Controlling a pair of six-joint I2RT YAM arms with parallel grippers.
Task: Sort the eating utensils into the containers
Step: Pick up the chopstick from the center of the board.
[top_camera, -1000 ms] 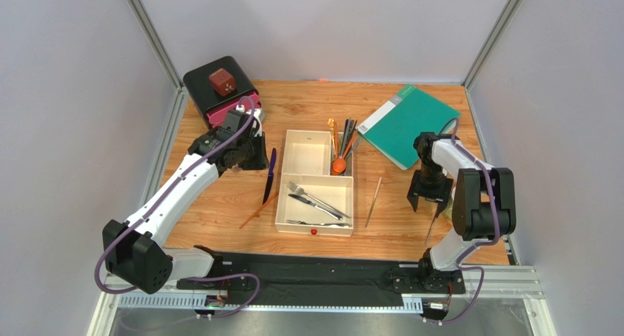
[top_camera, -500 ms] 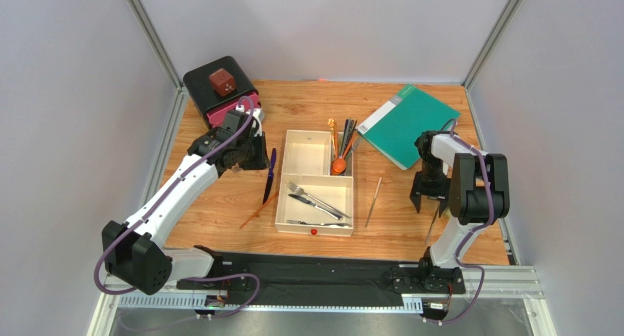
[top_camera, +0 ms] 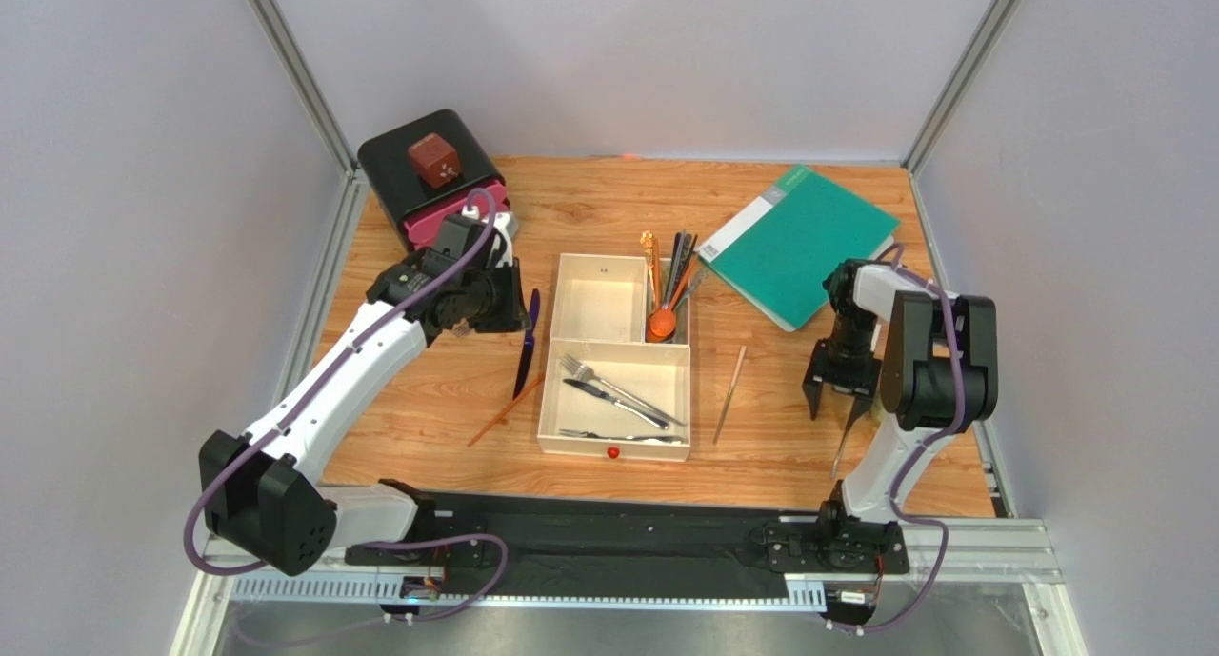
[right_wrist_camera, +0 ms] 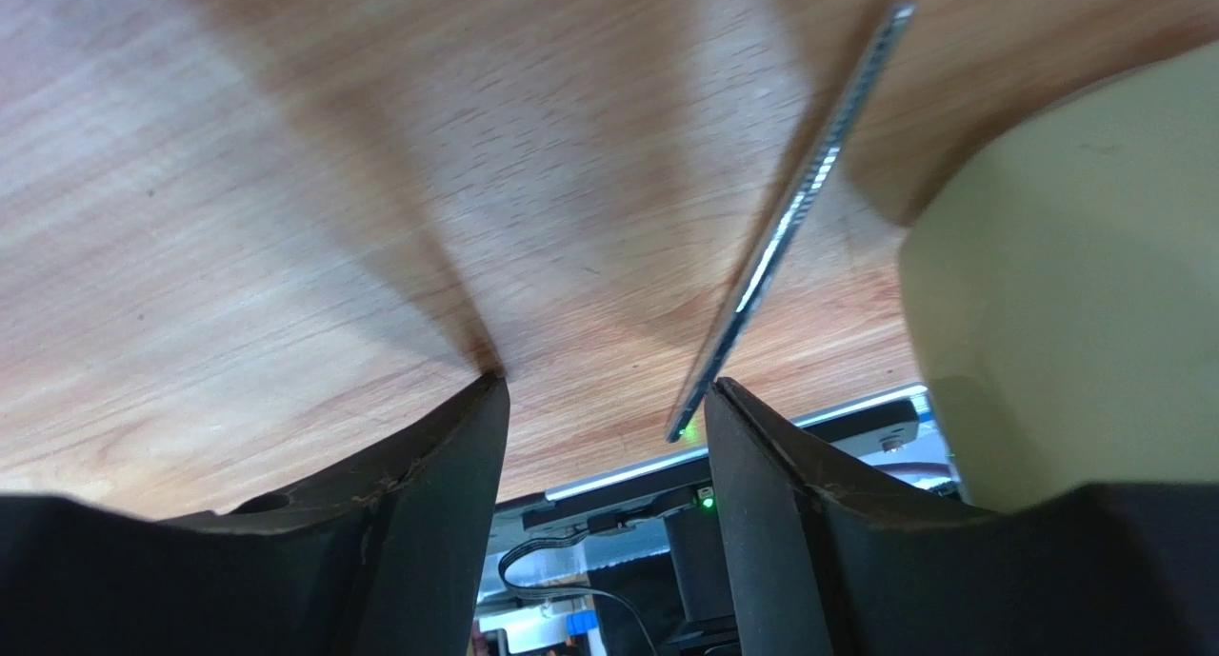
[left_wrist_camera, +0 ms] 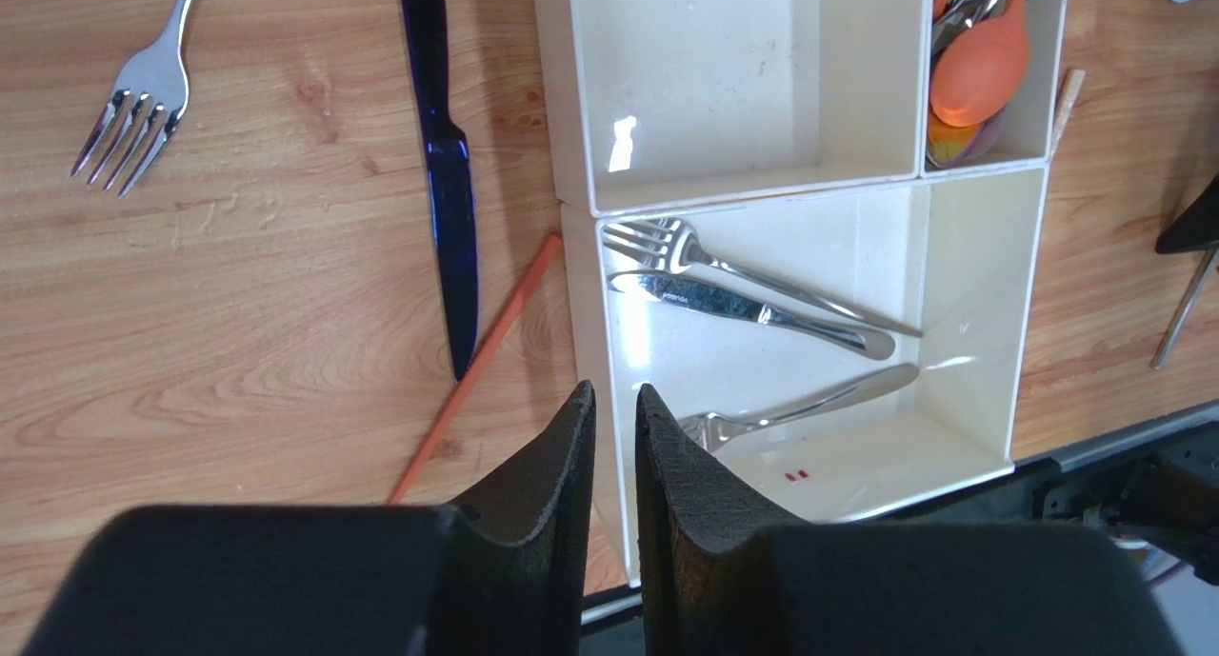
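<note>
**On the desk, roughly half the sorting is left**

Inside the cream tray, the large compartment holds three pieces of thin polished silver cutlery. One small compartment is packed with a glossy orange spoon and mixed slim handles. The other small compartment holds nothing.

Several pieces lie unsorted on the wood-grain desk:
- a flat blue-purple knife
- a matte orange chopstick, angled toward the tray wall
- a pale stick, right of the tray
- a silver fork
- a slim silver rod, which could be a chopstick or a handle; I cannot tell

The left gripper hangs over the desk left of the tray, its jaws a narrow slit apart and holding nothing. The right gripper sits low over the desk with its jaws spread wide. The rod's end lies between them, ungripped.
</note>
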